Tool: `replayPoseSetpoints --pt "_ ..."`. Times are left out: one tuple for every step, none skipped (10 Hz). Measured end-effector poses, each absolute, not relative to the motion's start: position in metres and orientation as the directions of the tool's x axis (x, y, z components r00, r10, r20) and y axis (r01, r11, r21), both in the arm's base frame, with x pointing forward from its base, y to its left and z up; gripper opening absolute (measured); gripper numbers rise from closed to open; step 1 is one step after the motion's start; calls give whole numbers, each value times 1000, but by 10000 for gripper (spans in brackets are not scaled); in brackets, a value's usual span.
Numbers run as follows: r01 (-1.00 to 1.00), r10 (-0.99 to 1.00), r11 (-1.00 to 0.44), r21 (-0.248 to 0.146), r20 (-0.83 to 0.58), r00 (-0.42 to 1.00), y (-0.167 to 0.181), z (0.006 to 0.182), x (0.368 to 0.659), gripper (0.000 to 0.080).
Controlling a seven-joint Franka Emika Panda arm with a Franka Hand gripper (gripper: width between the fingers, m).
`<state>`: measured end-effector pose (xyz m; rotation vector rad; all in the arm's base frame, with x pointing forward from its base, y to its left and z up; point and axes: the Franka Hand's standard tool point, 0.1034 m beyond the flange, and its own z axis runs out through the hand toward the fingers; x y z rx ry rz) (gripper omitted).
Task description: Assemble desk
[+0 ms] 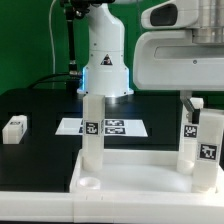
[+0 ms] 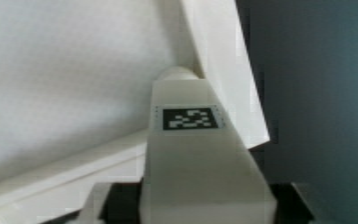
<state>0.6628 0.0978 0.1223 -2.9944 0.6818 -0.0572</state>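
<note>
The white desk tabletop [image 1: 140, 182] lies rim-up at the front of the table. One leg [image 1: 93, 125] stands upright in its corner on the exterior view's left. Two more legs stand at its right end, one [image 1: 189, 135] just behind the other [image 1: 208, 152]. My gripper [image 1: 188, 103] comes down over the front one. In the wrist view my gripper [image 2: 197, 200] is shut on a leg [image 2: 197, 150], dark pads [image 2: 119, 205] pressing both its sides. That leg's marker faces the camera, and the tabletop's rim [image 2: 211, 50] runs beyond it.
A loose leg [image 1: 14, 128] lies on the black table at the exterior view's left. The marker board [image 1: 113, 127] lies flat behind the tabletop. The arm's base [image 1: 105, 60] stands at the back centre.
</note>
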Motion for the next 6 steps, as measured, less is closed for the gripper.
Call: replayPoseSetpoints --pt "-522 -525 -849 -77 14 851 98 122 663 291" --pt "-615 -617 -785 -78 6 787 98 122 663 291" --pt "-703 -706 -706 -79 -3 709 97 122 663 291" --pt "-779 -781 -622 -82 -9 624 97 121 663 291" --pt "-843 -844 -532 -86 -24 535 96 121 664 291" --pt "-888 -890 -450 -88 -36 455 94 121 664 291"
